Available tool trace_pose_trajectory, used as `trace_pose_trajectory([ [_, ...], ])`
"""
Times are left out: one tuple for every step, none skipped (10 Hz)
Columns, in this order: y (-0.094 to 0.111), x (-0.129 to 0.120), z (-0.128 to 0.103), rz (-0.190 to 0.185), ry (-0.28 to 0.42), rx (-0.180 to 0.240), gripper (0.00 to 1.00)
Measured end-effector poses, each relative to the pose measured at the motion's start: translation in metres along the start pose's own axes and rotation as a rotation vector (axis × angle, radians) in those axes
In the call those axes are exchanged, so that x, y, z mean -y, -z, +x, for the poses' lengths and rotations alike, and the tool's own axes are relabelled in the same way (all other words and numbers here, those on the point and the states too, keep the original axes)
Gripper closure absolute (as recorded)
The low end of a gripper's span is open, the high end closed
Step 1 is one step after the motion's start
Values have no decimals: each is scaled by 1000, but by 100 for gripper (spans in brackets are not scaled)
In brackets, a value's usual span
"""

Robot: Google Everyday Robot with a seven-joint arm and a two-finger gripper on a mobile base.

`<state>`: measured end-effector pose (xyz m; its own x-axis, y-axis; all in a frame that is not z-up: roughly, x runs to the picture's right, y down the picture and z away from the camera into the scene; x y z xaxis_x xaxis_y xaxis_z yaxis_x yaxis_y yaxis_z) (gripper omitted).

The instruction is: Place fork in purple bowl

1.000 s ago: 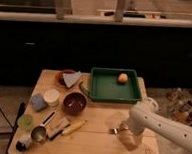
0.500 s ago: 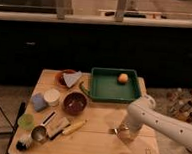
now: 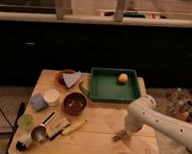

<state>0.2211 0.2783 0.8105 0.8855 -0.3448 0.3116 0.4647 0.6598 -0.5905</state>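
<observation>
Spanning the lower half of the view, the wooden bench (image 3: 101,119) carries everything. The white robot arm (image 3: 158,121) reaches in from the right and bends down over the bench's front right part. A green tray (image 3: 102,88) sits at the back right, with a small orange ball (image 3: 122,78) in its far right corner. The purple bowl (image 3: 74,103) stands upright left of centre, just in front of the tray's left corner. Behind it is an orange-brown dish (image 3: 63,75) with a pale wedge-shaped piece lying across it. A cream round container (image 3: 51,96) is just left of the bowl. A yellow-handled utensil (image 3: 75,127) lies in front of the bowl. The gripper (image 3: 120,135) is low at the bench surface, well apart from the bowl; whether it is apart or closed cannot be told. The fork (image 3: 116,138) shows only as a small dim shape at its tip, held or lying I cannot tell.
</observation>
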Motion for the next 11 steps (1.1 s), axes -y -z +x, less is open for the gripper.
trace_pose_trajectory([
  [0, -1, 0, -3, 0, 2, 100],
  [3, 0, 0, -3, 2, 1, 100],
  [3, 1, 0, -2, 3, 0, 100],
  [3, 1, 0, -3, 2, 2, 100],
  [2, 4, 0, -2, 8, 6, 100],
  [1, 6, -2, -2, 13, 7, 100],
  [3, 7, -2, -2, 13, 9, 100],
  [4, 7, -3, -2, 13, 11, 100],
  [4, 7, -3, -2, 13, 11, 100],
  [6, 8, -5, 2, 21, 13, 100],
  [14, 14, -12, 17, 42, 15, 100],
])
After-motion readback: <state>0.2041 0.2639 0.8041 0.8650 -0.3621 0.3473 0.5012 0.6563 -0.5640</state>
